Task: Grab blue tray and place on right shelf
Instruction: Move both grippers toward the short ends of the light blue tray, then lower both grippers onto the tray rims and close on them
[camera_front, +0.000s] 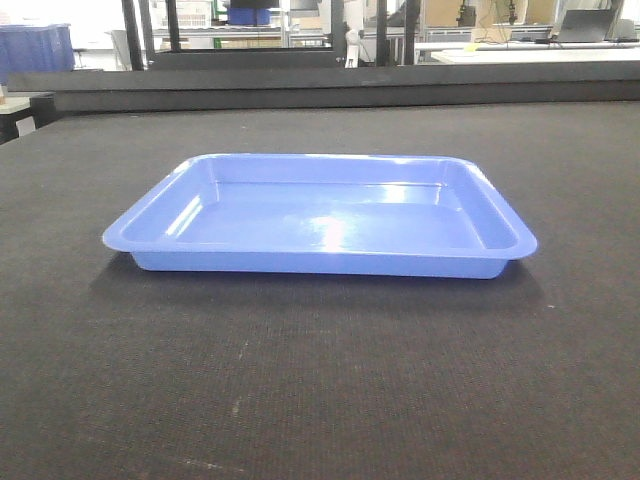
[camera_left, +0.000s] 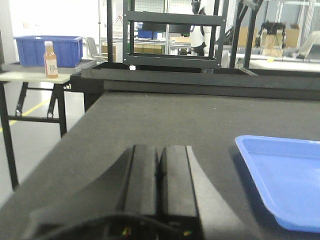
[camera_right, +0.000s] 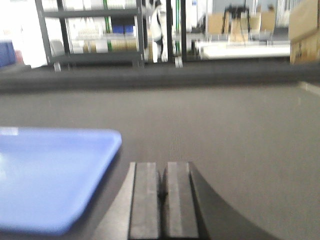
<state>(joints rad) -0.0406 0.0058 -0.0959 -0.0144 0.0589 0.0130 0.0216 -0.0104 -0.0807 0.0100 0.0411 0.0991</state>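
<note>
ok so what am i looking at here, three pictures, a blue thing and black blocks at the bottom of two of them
This is a robot with two arms, and each picture comes from a different camera on it. The first looks forward from the machine's front: an empty blue tray lies flat on a dark table. The other two cameras sit on the wrists, just behind each hand. The black blocks are a hand's two fingers. The left hand sees the tray off to its right, and the right hand sees it off to its left, so the hands sit on either side of it. Both hands are shut, fingers pressed together, and hold nothing. Neither touches the tray.
</note>
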